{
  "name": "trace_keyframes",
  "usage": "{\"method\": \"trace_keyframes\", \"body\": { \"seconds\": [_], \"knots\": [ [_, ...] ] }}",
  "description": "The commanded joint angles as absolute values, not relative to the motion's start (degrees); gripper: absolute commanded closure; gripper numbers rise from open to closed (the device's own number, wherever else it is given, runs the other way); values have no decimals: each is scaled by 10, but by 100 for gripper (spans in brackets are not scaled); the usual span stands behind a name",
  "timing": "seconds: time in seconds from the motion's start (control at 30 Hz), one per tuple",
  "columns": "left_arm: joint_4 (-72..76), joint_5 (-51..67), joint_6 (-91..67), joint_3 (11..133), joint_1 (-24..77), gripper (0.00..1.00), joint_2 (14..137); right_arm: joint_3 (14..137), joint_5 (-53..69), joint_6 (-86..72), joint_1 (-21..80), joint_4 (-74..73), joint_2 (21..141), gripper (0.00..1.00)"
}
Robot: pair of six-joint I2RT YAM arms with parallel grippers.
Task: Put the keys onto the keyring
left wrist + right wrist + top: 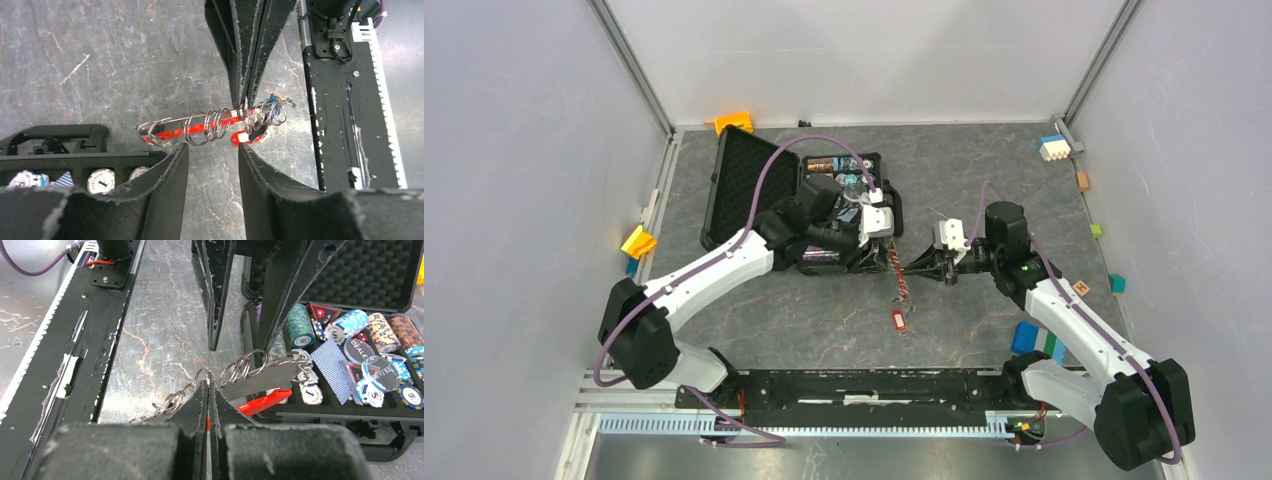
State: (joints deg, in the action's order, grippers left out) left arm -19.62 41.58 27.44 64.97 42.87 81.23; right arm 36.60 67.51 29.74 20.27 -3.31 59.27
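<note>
From above, much is hard to read. My left gripper [876,240] and right gripper [924,265] crowd together beside the open case [744,180]. The keyring [898,290] shows only as a thin twisted line with a small red piece at its lower end. No key can be made out in that view.

My left wrist view shows more. The ring wire is a loose silvery coil stretched sideways just past my left fingertips. The red tag [200,127] lies behind it, and a blue key head [271,106] sits at the end by my right fingers. I cannot tell whether that key is threaded on the wire or only lies against it. I cannot pick out a red-headed key from the tag.

My left jaws stand apart and hold nothing, with the coil just beyond their tips. My right jaws are pressed together on the coil's wire, as both wrist views show.

The right wrist view best shows the poker chips [300,325] and cards [330,362] in the case. There my own fingers hide the ring at the pinch.
</note>
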Motion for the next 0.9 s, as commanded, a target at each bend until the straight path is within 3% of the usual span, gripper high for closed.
{"method": "trace_keyframes", "body": {
  "seconds": [0.0,0.27,0.7,0.87],
  "knots": [
    [-183,437,233,680,430,51,824,373,690,317,206,-35,584,100],
    [-181,474,199,696,419,50,840,376,685,339,206,-58,584,100],
    [-157,499,143,702,411,70,866,376,678,350,206,-66,584,100],
    [-155,510,130,707,400,73,865,378,674,359,206,-74,588,100]
  ]
}}
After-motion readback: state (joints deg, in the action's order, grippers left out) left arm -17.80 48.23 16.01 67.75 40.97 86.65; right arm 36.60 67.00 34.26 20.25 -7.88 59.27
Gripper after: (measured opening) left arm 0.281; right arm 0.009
